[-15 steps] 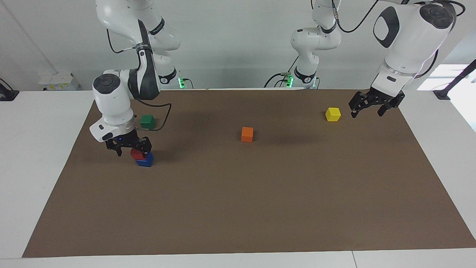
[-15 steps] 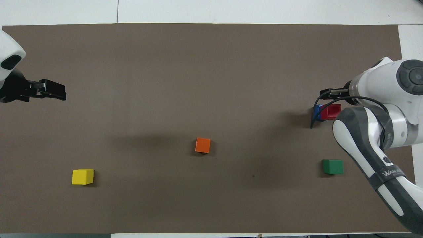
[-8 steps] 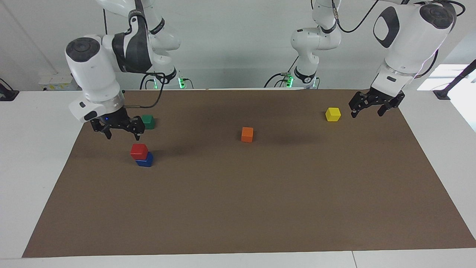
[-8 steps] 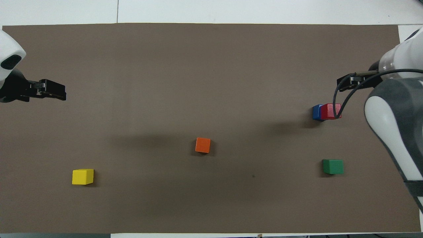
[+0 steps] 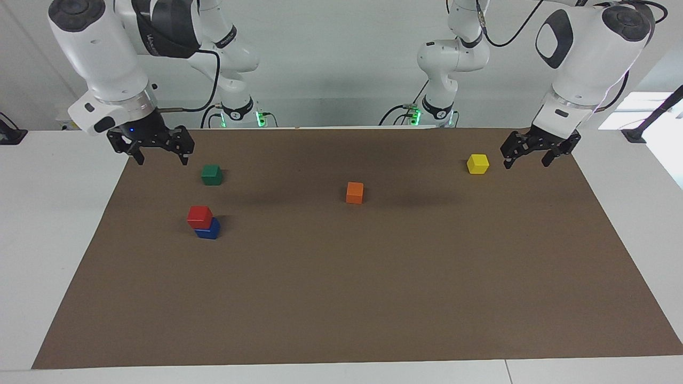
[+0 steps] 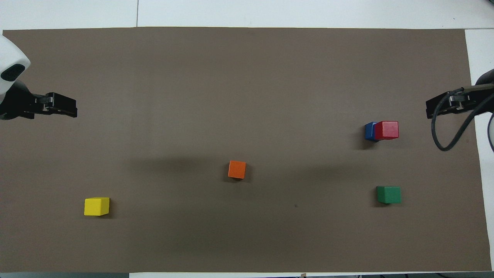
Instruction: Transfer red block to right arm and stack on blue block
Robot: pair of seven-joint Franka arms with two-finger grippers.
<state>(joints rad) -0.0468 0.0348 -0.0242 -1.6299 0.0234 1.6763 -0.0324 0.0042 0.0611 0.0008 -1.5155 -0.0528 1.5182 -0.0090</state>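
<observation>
The red block [image 5: 199, 216] sits on top of the blue block [image 5: 208, 230] on the brown mat, toward the right arm's end of the table; in the overhead view the red block [image 6: 386, 130] covers most of the blue block [image 6: 370, 131]. My right gripper [image 5: 158, 151] is open and empty, raised over the mat's edge, apart from the stack; its tip shows in the overhead view [image 6: 444, 106]. My left gripper [image 5: 528, 154] is open and empty, waiting high above the mat's left end; it also shows in the overhead view [image 6: 61, 107].
A green cube [image 5: 212, 174] lies nearer the robots than the stack. An orange cube [image 5: 354, 192] lies mid-mat. A yellow cube [image 5: 477, 164] lies toward the left arm's end. The brown mat [image 5: 373, 298] covers the white table.
My right gripper let go of the red block on the blue block, then rose and drew back toward the mat's edge. The left arm has not moved.
</observation>
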